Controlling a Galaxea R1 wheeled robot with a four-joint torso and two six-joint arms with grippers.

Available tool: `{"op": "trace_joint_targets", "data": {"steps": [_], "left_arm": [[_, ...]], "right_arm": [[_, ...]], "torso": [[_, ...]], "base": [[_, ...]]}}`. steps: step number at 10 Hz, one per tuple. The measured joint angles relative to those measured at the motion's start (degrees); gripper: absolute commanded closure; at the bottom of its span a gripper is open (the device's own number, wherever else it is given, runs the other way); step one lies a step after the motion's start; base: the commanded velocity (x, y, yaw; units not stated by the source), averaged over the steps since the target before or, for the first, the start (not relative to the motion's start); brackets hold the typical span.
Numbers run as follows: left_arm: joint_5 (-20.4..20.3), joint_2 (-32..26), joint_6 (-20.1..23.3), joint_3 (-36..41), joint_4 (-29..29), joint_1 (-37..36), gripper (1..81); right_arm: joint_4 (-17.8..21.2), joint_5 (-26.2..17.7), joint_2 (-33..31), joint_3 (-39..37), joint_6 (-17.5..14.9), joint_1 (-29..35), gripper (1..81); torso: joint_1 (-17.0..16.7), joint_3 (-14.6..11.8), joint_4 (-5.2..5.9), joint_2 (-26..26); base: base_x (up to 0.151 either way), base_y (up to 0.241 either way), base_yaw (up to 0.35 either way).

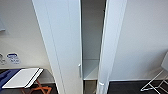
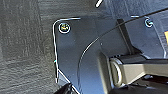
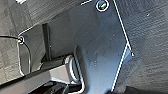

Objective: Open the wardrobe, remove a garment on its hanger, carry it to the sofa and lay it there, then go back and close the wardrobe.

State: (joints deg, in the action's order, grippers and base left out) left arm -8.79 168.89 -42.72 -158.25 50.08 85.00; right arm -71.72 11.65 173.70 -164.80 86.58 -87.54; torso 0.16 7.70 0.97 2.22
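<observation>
Nearest the camera, at the bottom of the head view, dark carpet runs along the foot of the white wall. In the lower left corner a small folding stand with orange crossed legs carries a flat white board, with something blue lying beside the board at the frame's left edge. In the lower right corner stands a pale grey chair with thin white legs.

The wardrobe fills the middle of the frame from top to bottom. Its left door faces the camera, with a small white upright handle low on its right edge. Its right door is swung outward, so it shows edge-on as a narrow white strip. Between the two doors a dark gap opens onto the inside, where a white shelf sits low down and the space above it looks bare.

Farther back, on the wall at the left, two small blue and white stickers are stuck.

Both wrist views look down on dark grey carpet past the robot's own dark plate; whether the fingers of either arm are spread or pressed together, I cannot tell.
</observation>
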Motion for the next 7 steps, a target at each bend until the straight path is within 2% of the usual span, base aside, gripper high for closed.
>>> {"op": "trace_joint_targets", "data": {"steps": [2, 4, 5, 7], "left_arm": [[-0.44, 2.36, 0.02, -0.88, 1.35, 0.68, 1.0], [0.28, 2.80, 0.02, -0.88, 1.60, 2.06, 1.0], [2.26, 3.38, 0.02, -1.07, 1.60, 2.01, 1.0], [5.73, 6.64, 0.02, -1.43, 1.60, 1.29, 1.0]], "right_arm": [[-0.17, -0.26, 1.71, 0.55, -0.33, 1.41, 1.0], [-0.55, -4.77, 2.29, 1.13, -2.38, 2.79, 1.0], [-1.05, -6.97, 2.71, 1.94, -3.80, 2.43, 1.0], [-2.78, -7.33, 3.50, 5.07, -5.62, 0.11, 1.0]], "torso": [[-0.02, -0.02, 0.00, 0.00], [-0.02, -0.02, 0.00, 0.02], [-0.02, -0.04, 0.00, 0.02], [-0.02, -0.04, 0.00, 0.02]], "base": [[0.000, 0.000, 0.000], [0.000, 0.000, 0.000], [0.000, 0.000, 0.000], [0.000, 0.000, 0.000]]}}
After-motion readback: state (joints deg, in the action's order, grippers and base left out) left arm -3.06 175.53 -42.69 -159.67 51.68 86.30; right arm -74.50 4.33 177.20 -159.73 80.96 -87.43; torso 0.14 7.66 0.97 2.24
